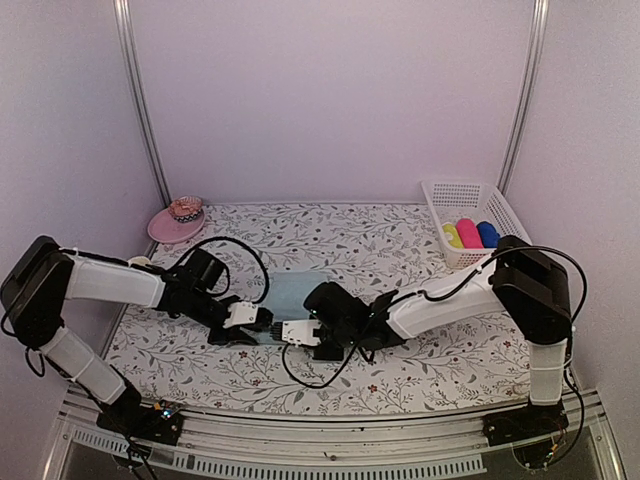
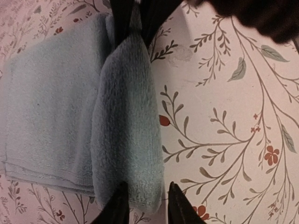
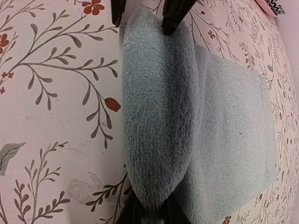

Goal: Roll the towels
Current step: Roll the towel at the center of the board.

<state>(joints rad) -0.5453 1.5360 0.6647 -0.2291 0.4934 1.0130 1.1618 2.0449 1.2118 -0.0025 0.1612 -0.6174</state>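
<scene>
From my station the aqua towel (image 2: 46,93) lies near the middle of the counter (image 2: 224,93), between the two arms. It is a soft, looped terry cloth with a stitched hem. One long side is curled into a plump roll, and the rest lies flat in folded layers beside it, touching it. The roll is thick through its middle and tapers toward both ends.

The right fingers (image 3: 131,214) are clenched on one end of the roll, and the pile there is squeezed to a narrow point between the dark tips. The left fingers (image 2: 114,210) stand on either side of the other end, which looks fuller and rounder. One tip lies against the pile. I cannot tell whether the other presses in or only sits beside it, so I cannot say whether that end is gripped.

The counter is smooth and pale, printed with grey-green leafy sprigs and small red flowers, and a faint round smudge shows near the roll.

On the overhead view, a white slatted plastic basket (image 1: 440,195) sits at the far right, well apart from the work. It holds the blue towel (image 1: 487,234), rolled, next to a pink and a yellow roll, all too small for their texture to show. A pink plate with a bowl on it sits at the far left.
</scene>
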